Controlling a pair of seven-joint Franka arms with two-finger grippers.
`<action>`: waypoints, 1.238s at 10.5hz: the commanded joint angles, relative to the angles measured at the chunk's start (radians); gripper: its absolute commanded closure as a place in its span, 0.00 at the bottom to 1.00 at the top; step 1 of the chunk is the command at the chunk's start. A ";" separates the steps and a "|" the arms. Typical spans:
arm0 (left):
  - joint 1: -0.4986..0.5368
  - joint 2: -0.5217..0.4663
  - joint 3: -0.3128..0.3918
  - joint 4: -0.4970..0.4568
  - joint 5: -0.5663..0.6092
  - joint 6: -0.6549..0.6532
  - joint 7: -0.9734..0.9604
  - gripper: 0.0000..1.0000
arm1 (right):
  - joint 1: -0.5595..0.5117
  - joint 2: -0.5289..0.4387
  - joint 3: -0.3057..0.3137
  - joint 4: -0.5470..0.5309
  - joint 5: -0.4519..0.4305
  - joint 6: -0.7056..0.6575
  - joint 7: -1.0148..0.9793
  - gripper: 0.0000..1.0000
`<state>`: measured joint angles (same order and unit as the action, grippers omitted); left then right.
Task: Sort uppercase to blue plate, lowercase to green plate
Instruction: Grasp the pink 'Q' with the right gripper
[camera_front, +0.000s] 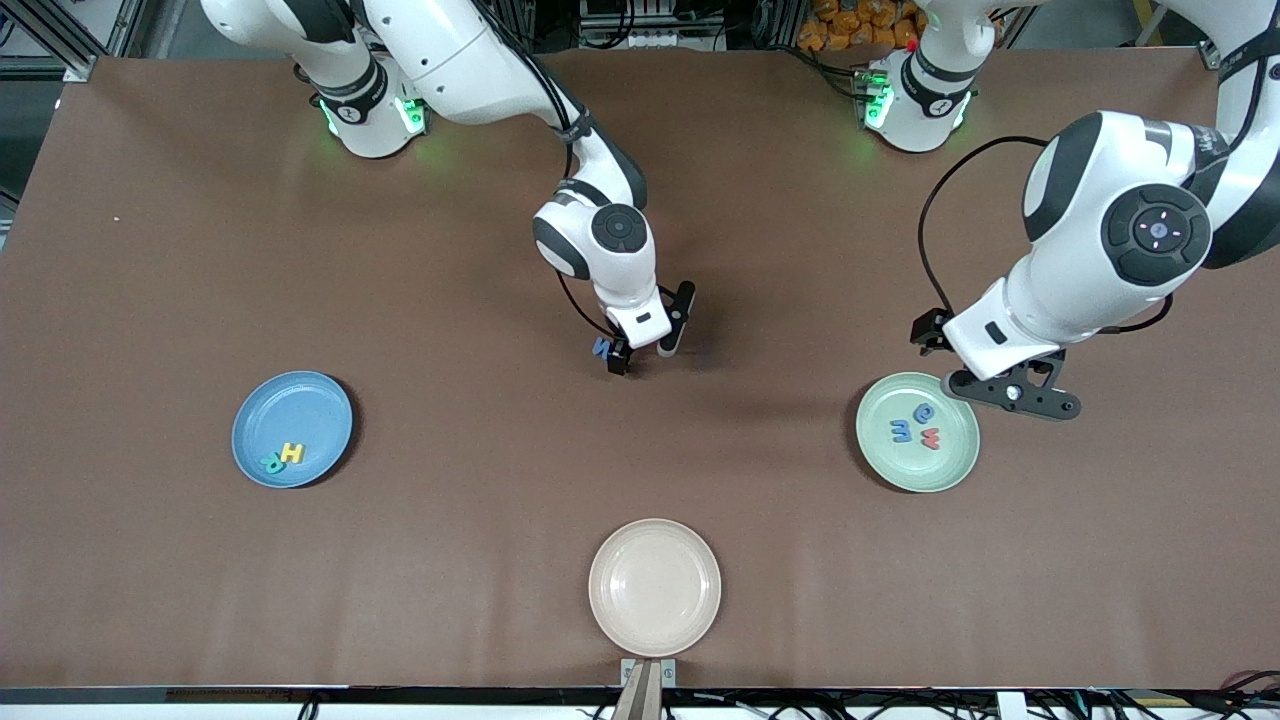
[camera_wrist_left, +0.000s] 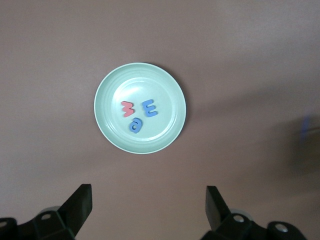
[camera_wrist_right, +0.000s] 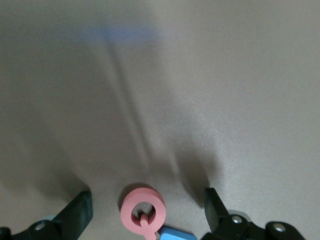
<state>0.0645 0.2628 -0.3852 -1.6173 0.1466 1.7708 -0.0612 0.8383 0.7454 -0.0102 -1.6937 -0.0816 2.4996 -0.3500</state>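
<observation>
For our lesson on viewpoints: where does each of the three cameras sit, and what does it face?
Front view: high across the table, facing both arms' bases; shows both arms, blue plate, cream plate.
Left wrist view: on the left arm, looking down on the green plate; open left gripper shows.
Right wrist view: on the right arm, low over the red Q; open right gripper shows.
Shared: front and left wrist views both show the green plate.

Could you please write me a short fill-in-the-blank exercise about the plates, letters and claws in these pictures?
1. The green plate holds ___ letters.
2. The H lies on the ___ plate.
3. Between the right claw's open fingers lies a red letter ___.
4. The cream plate holds ___ letters.

Missing words: three; blue; Q; no
</observation>
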 joint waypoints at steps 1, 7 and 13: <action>0.002 -0.025 -0.003 -0.006 -0.016 -0.019 -0.011 0.00 | 0.007 0.008 -0.001 0.006 -0.009 -0.007 0.000 0.99; 0.000 -0.022 -0.047 -0.019 -0.010 -0.022 -0.011 0.00 | -0.028 -0.056 -0.005 0.028 -0.012 -0.128 -0.009 1.00; -0.098 -0.001 -0.055 -0.033 -0.010 -0.021 -0.014 0.00 | -0.296 -0.185 -0.011 0.172 -0.026 -0.583 -0.020 1.00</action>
<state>-0.0079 0.2574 -0.4401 -1.6486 0.1466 1.7602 -0.0630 0.6362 0.5962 -0.0357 -1.5223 -0.0862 1.9903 -0.3633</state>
